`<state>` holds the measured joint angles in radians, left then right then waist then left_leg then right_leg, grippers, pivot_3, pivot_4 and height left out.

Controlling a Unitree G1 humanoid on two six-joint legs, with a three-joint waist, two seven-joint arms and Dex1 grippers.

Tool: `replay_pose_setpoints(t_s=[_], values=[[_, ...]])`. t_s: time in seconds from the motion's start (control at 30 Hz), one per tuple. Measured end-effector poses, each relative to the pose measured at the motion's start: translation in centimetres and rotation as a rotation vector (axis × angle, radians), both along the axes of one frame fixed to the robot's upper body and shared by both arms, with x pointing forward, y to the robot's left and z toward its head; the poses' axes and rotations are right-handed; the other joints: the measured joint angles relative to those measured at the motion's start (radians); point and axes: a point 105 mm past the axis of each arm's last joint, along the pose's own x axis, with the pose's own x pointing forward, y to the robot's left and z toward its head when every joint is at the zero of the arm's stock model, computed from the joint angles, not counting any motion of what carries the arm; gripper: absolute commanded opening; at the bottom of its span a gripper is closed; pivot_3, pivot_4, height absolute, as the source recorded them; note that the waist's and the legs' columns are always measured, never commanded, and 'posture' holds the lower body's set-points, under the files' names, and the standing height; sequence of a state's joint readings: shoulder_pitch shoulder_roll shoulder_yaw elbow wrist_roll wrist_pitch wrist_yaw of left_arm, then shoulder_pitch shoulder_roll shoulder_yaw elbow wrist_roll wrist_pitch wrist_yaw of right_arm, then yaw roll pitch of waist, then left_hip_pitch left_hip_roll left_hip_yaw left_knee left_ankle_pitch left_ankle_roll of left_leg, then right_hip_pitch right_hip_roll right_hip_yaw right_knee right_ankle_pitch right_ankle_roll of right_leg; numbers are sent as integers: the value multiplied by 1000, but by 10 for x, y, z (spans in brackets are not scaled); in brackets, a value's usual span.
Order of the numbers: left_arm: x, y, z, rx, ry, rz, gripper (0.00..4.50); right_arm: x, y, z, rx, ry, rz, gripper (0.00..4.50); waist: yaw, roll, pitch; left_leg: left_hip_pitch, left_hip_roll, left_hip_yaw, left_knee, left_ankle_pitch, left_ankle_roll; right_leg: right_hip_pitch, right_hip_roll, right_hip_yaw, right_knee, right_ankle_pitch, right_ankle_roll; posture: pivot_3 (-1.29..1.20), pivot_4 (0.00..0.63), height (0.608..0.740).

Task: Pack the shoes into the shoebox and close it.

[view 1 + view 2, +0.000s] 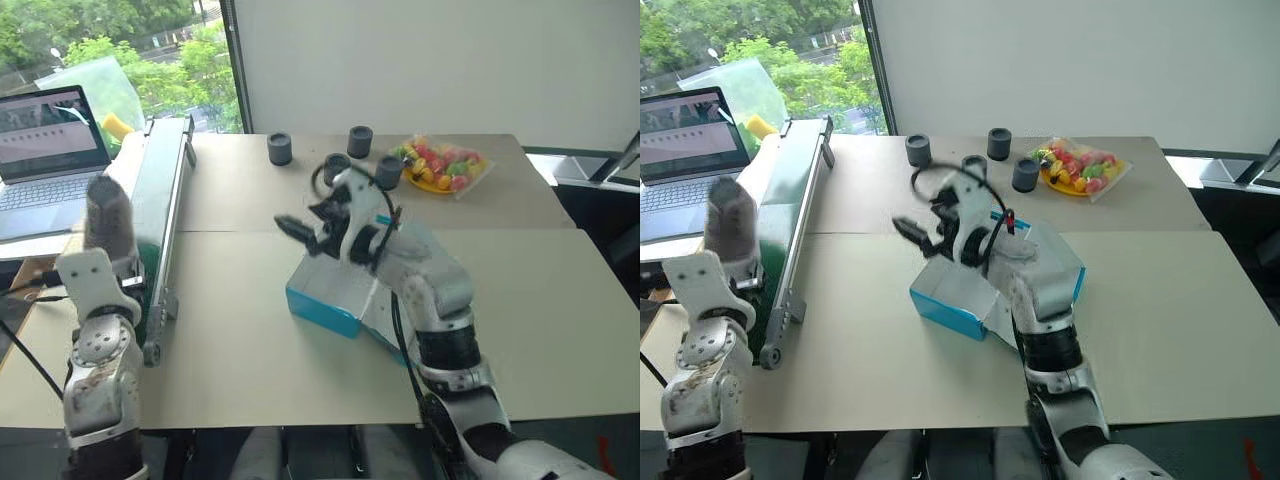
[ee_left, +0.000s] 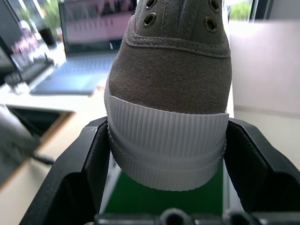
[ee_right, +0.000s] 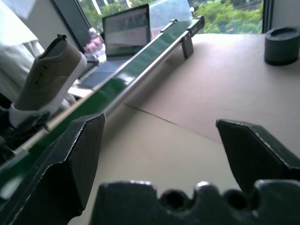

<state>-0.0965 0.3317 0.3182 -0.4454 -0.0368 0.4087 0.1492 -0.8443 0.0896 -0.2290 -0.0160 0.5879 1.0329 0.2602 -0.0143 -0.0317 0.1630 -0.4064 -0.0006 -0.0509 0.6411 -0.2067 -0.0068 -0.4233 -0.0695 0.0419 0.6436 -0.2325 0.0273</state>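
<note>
Left gripper [image 2: 166,187] fingers clamp grey shoe [image 2: 169,89] by toe cap, above green conveyor [image 1: 160,200]. Right gripper [image 3: 159,154] fingers wide, empty, over blue shoebox [image 1: 325,305] on surface. Risk: toe-only hold could let shoe pivot or slip during carry

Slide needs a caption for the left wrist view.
Left gripper clamps a grey shoe by its white toe, above the green conveyor.
</note>
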Motion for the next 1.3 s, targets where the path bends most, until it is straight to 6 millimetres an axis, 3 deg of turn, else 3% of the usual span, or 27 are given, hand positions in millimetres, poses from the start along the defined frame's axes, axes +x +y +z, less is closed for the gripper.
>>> replay_pose_setpoints(t_s=[0.03, 0.1, 0.17, 0.23, 0.43, 0.5, 0.7, 0.87, 1.17, 1.2, 1.27, 1.3], values=[[0, -18, 1, 7, -30, -51, 3212, 5, -11, 2, 132, 118, 30, 4500, 3, 1, -1, 0, -1, 0, -1, 0, 0, 2, -3, -1, -2, 0, 0, 0, 150, 740], [2, -45, -15, -57, -6, -139, 3212, 5, -22, -1, 307, 267, 109, 4500, 3, 1, -1, -1, -2, 2, -1, -1, 1, 1, -6, -1, -4, 0, 1, 0, 150, 740], [6, -76, -32, -117, 51, -262, 3212, 0, -19, -7, 359, 354, 181, 4500, -1, 1, 0, -6, -2, 3, -1, -1, 2, -2, -5, -1, -3, 0, 2, 0, 150, 740], [9, -110, -37, -152, 79, -406, 3212, -5, -13, -11, 349, 397, 230, 4500, -8, 1, 0, -10, -1, 7, 0, -1, 2, -5, -2, -1, -2, 0, 2, 0, 150, 740], [13, -149, -3, -162, -4, -584, 3212, -28, 12, -10, 213, 380, 353, 4500, -33, 2, 0, -8, -1, 10, 1, -1, 3, -2, 3, 0, -2, 0, 2, 0, 150, 740], [11, -154, 6, -155, -26, -614, 3212, -30, 15, -11, 193, 383, 358, 4500, -31, 2, 0, -6, -1, 10, 2, -1, 3, 0, 3, 0, -3, 0, 3, 0, 150, 740], [11, -162, -1, -164, 15, -658, 3212, -26, 14, -18, 191, 400, 323, 4500, -29, 2, 0, -7, -1, 10, 2, -1, 3, -1, 4, 0, -3, -1, 3, 0, 150, 740], [7, -175, -6, -165, 48, -726, 3212, -14, 5, -19, 251, 422, 253, 4500, -29, 3, 0, -7, -1, 10, 2, -1, 3, -1, 4, 0, -3, 0, 3, 0, 150, 740], [3, -177, -14, -169, 91, -741, 3212, 8, -6, -20, 316, 462, 151, 4500, -29, 3, 0, -7, -1, 10, 2, -1, 3, -1, 4, 0, -3, 0, 3, 0, 150, 740], [3, -177, -15, -168, 94, -741, 3204, 9, -7, -20, 317, 464, 143, 3954, -29, 3, 0, -7, -1, 10, 2, -1, 3, -1, 4, 0, -3, 0, 3, 0, 150, 740], [3, -178, -16, -169, 103, -742, 3204, 10, -7, -20, 317, 459, 134, 3425, -29, 3, 0, -7, 0, 10, 2, -1, 3, -1, 4, 0, -3, 0, 3, 0, 150, 740], [3, -178, -16, -168, 105, -744, 3204, 10, -7, -19, 317, 453, 129, 2939, -29, 3, 0, -7, 0, 10, 2, -1, 3, -1, 4, 0, -3, 0, 3, 0, 150, 740]])
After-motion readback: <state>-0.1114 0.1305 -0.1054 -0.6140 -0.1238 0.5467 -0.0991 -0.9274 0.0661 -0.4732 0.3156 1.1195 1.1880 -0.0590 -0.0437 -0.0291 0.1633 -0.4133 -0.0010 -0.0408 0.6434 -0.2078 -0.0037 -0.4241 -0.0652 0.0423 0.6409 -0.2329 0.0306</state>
